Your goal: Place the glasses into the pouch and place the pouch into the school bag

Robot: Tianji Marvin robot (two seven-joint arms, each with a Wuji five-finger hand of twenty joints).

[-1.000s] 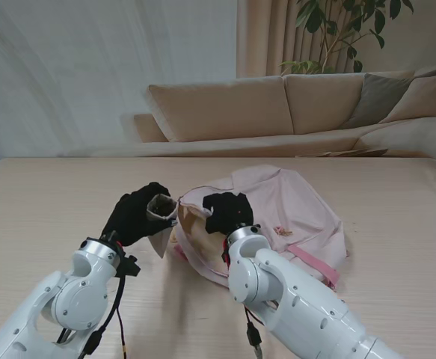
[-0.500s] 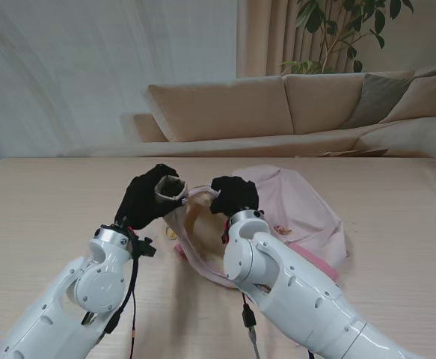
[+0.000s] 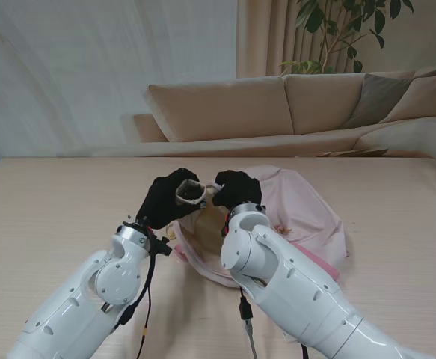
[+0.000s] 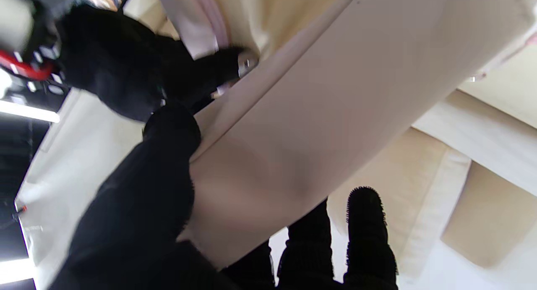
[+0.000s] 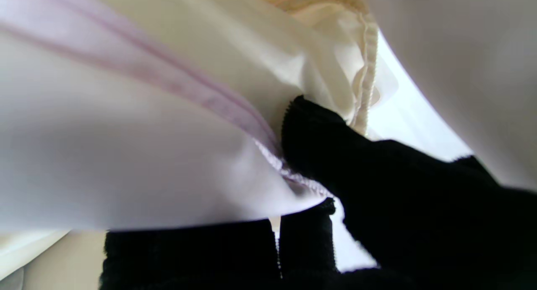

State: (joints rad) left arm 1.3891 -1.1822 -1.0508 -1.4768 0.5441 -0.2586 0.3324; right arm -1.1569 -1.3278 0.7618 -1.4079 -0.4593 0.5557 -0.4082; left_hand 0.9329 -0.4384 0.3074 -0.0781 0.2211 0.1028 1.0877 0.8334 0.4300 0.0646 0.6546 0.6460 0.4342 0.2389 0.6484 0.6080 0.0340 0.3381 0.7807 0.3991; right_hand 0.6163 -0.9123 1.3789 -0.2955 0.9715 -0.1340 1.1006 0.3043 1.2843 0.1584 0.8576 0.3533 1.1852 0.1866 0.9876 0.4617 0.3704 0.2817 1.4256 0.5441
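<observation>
The pink school bag (image 3: 300,202) lies on the table right of centre, its mouth lifted toward me. My right hand (image 3: 238,189) is shut on the bag's zipper rim (image 5: 268,151), holding the opening up. My left hand (image 3: 171,200) is shut on the beige pouch (image 3: 191,194), which stands upright at the bag's mouth, right against the right hand. In the left wrist view the pouch (image 4: 302,126) fills the frame between my thumb and fingers. The glasses are not visible; the pouch's dark mouth hides what is inside.
The wooden table (image 3: 45,202) stretches wide to the left and right of the bag. A small yellowish scrap (image 3: 172,233) lies on top of the bag. A beige sofa (image 3: 277,105) and a plant stand beyond the table's far edge.
My left hand has carried the pouch up and to the right, from beside the bag to its mouth. My right hand has raised the bag's rim higher, and the opening has widened.
</observation>
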